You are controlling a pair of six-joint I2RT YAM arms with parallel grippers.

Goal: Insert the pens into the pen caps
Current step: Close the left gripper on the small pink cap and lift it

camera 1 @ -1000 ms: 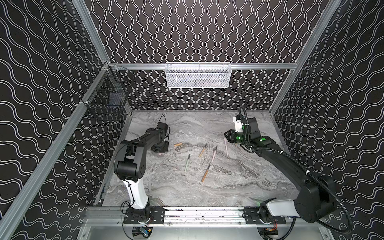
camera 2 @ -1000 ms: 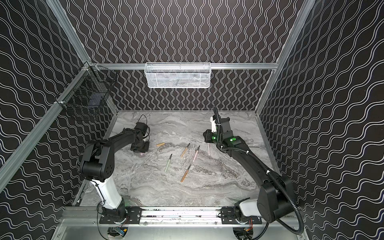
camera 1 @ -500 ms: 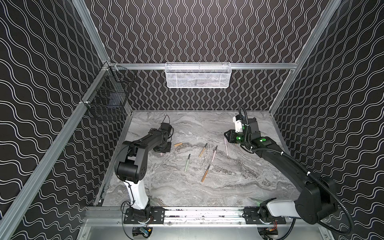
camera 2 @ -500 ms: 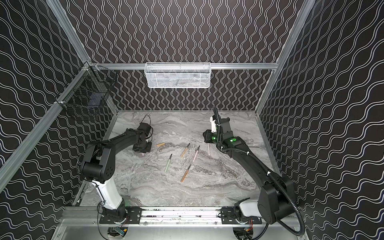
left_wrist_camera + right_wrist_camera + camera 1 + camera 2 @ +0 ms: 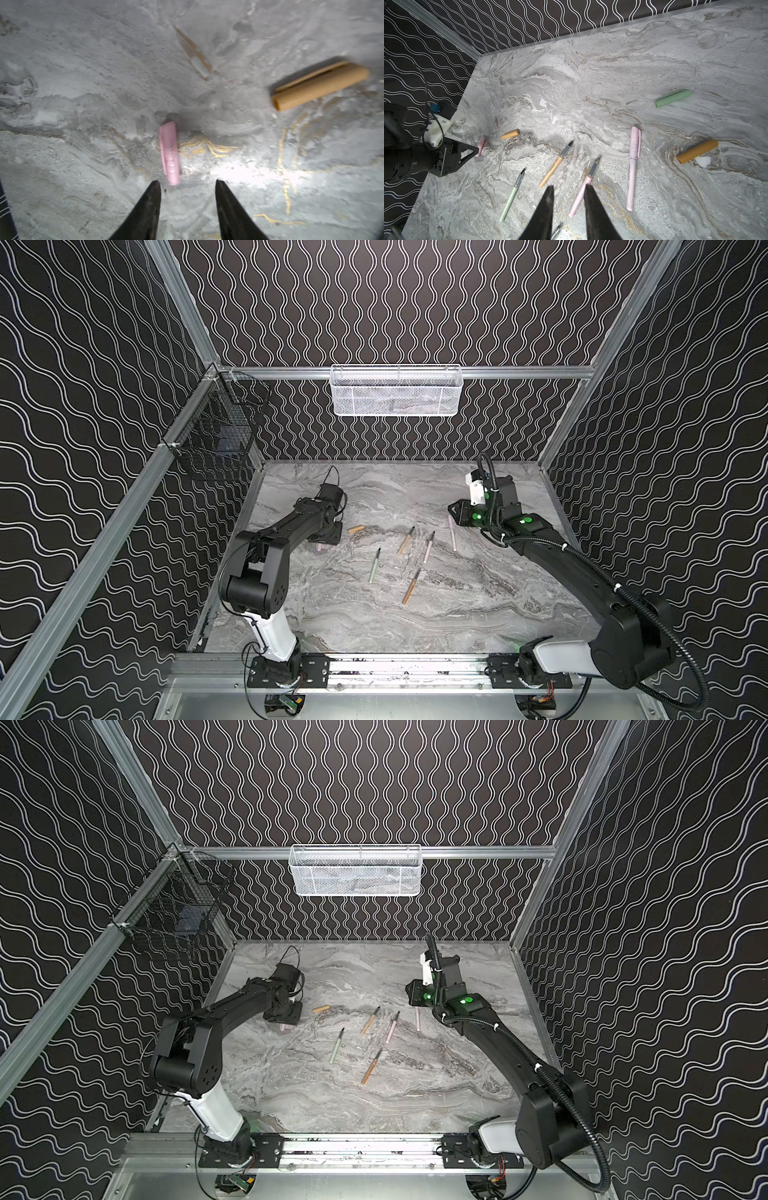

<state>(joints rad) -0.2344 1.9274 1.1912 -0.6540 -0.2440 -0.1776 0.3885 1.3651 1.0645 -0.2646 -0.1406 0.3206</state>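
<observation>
The left gripper (image 5: 187, 181) hangs low over the marbled desk (image 5: 83, 62) with its jaws moderately apart and nothing between them. The pale pink pen cap (image 5: 169, 153) lies flat just ahead of the fingertips, nearer one finger than the other, its length running away from the gripper. A tan-orange pen cap (image 5: 320, 87) lies well off to the side. The right gripper (image 5: 569, 187) hovers above the scattered pens with its jaws only narrowly parted, also empty. Below it lie a pale green pen (image 5: 512, 195), a tan-orange pen (image 5: 556, 164) and an uncapped pale pink pen (image 5: 577, 201), all with dark nibs bare. A second pink pen (image 5: 633, 168) appears to wear its cap already. A green cap (image 5: 673, 97) and another tan-orange cap (image 5: 697, 150) rest further out. The caps look like light, stiff, smooth plastic tubes, so they are likely to roll or skid if nudged sideways. The pink one probably wants centring between the jaws before they close. It is best pinched across its middle or closed end, so that the open mouth stays clear for the nib. The pens should be equally light and rigid, best held on the barrel away from the grey section.
</observation>
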